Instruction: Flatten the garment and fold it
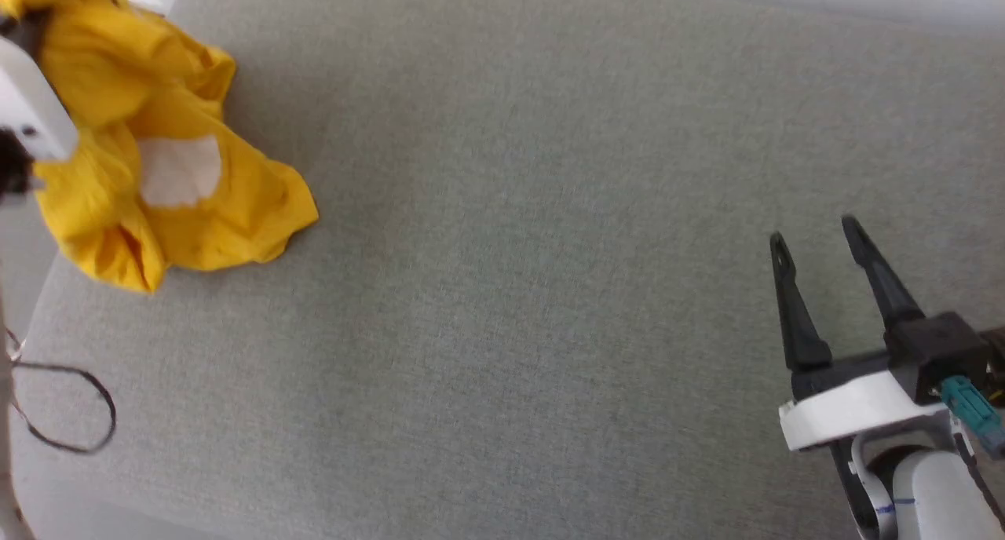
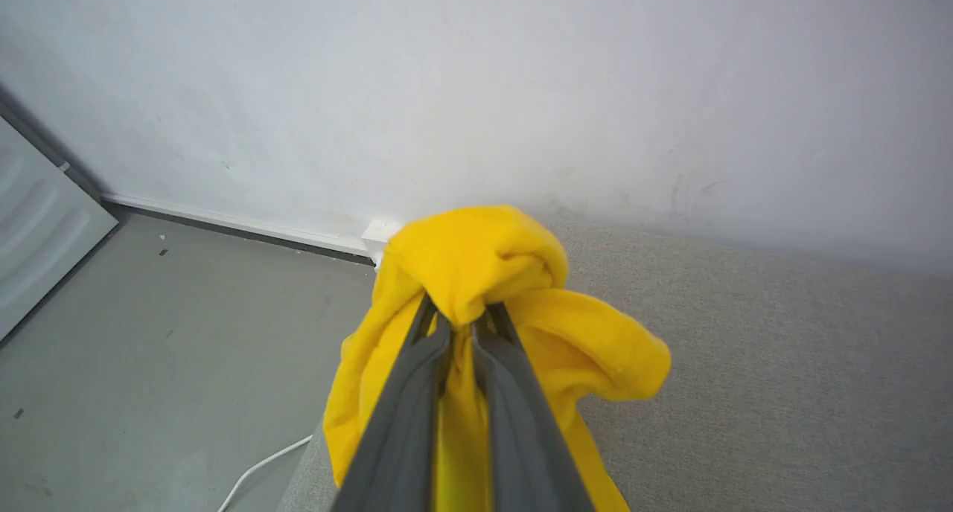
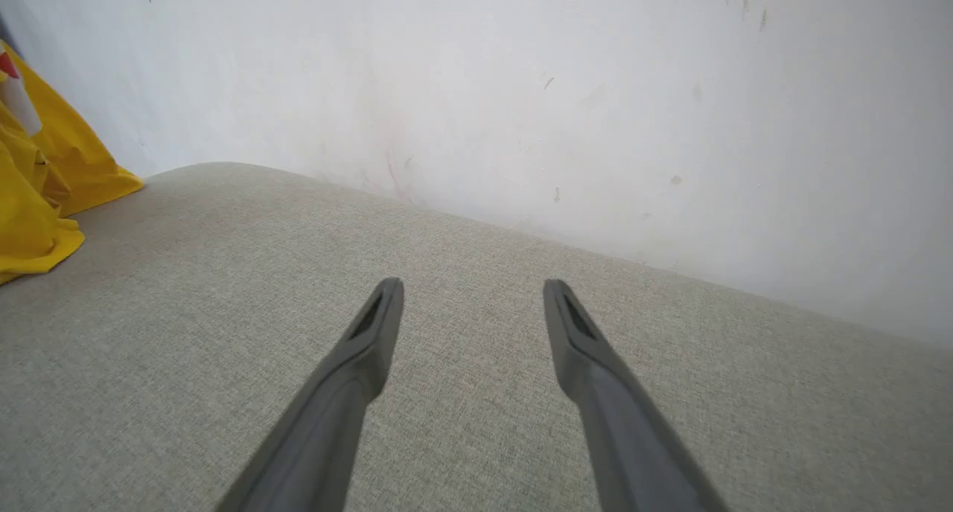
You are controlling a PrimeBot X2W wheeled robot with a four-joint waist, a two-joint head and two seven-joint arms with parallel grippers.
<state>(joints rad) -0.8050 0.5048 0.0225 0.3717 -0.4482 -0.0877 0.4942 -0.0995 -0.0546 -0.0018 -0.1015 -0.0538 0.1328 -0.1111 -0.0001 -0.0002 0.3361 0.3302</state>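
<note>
Yellow garment (image 1: 165, 155) sits bunched at the grey cushion's (image 1: 534, 289) far left corner, by its edge, a fold pinched between the left gripper's (image 2: 461, 322) closed fingers. Right gripper (image 1: 815, 238) hovers wide open and empty near the right edge; broad cushion stretches between them.

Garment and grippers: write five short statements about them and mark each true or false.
1. The left gripper is shut on the garment. True.
2. The right gripper holds a corner of the garment. False: it stands open over the grey surface, apart from the garment.
3. The garment lies flat and spread out. False: it is bunched up.
4. A white patch shows on the yellow cloth. True.
5. The garment sits in the middle of the grey surface. False: it is at the left end in the head view.
</note>
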